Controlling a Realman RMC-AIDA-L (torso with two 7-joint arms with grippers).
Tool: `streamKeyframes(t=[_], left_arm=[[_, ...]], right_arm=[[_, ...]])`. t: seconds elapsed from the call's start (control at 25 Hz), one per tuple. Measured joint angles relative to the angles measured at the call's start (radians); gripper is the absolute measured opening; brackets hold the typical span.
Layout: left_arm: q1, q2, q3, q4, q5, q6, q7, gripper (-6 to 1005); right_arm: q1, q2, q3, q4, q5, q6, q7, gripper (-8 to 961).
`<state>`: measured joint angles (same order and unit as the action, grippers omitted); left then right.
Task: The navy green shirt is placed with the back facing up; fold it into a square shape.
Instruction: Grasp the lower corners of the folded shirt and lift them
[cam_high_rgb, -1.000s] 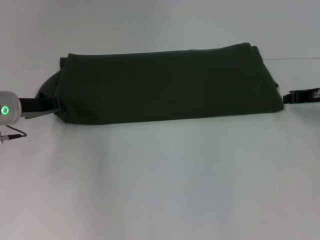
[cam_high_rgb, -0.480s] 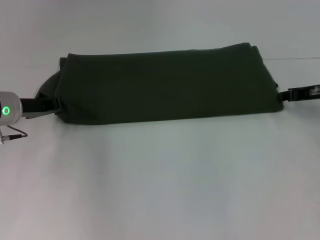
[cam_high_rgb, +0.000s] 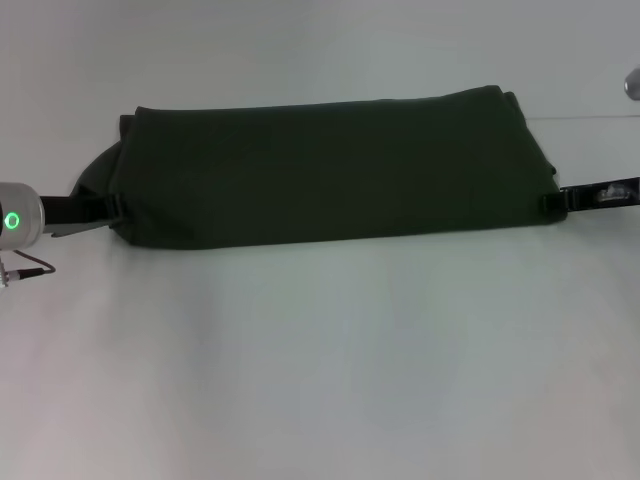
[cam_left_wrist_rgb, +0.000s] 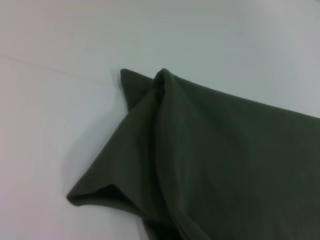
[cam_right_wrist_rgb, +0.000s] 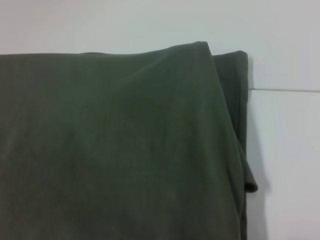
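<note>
1. Olive-green knit fabric, the navy green shirt (cam_high_rgb: 330, 170), lies folded into a long horizontal band across the far half of the white table (cam_high_rgb: 320, 380) in the head view.
2. Shirt's near edge runs nearly straight from one end to the other; the far edge is straight too, rising slightly toward the robot's right.
3. Left gripper (cam_high_rgb: 112, 208) sits at the shirt's left end, low on the near corner, touching the fabric. Its black fingers reach in from a silver wrist with a green ring light (cam_high_rgb: 12, 221). Whether they pinch the cloth or merely rest against it cannot be told.
4. Right gripper (cam_high_rgb: 556, 198) sits at the shirt's right end, at the near corner, its black tip against the fabric edge. Its finger state likewise cannot be told.
5. Left wrist view: the shirt's end (cam_left_wrist_rgb: 210, 160) shows layered folds, with one flap of fabric lifted off the table and a pointed corner beyond it.
6. Right wrist view: the shirt (cam_right_wrist_rgb: 115, 145) fills most of the picture; two stacked layers show at the corner, the under layer projecting just past the upper one.
</note>
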<state>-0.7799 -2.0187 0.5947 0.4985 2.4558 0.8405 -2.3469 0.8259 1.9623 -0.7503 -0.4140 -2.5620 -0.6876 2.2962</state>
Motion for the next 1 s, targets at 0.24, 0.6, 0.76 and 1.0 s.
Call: streamKeyframes(t=[0.24, 0.6, 0.76, 1.0], left_arm=[[-0.001, 0.0, 0.0, 0.0, 0.0, 0.001, 0.0, 2], [-0.001, 0.003, -0.001, 0.0, 0.0, 0.003, 0.0, 3], [-0.002, 0.003, -0.001, 0.0, 0.0, 0.003, 0.0, 2], [-0.002, 0.003, -0.001, 0.0, 0.0, 0.003, 0.001, 2]], right_arm=[[0.004, 0.019, -0.006, 0.002, 0.005, 0.039, -0.002, 517], [0.009, 0.03, -0.009, 0.031, 0.009, 0.079, -0.003, 509], [0.012, 0.032, -0.009, 0.042, 0.01, 0.089, -0.004, 475], [0.004, 0.033, -0.002, 0.036, 0.029, 0.082, -0.021, 423]])
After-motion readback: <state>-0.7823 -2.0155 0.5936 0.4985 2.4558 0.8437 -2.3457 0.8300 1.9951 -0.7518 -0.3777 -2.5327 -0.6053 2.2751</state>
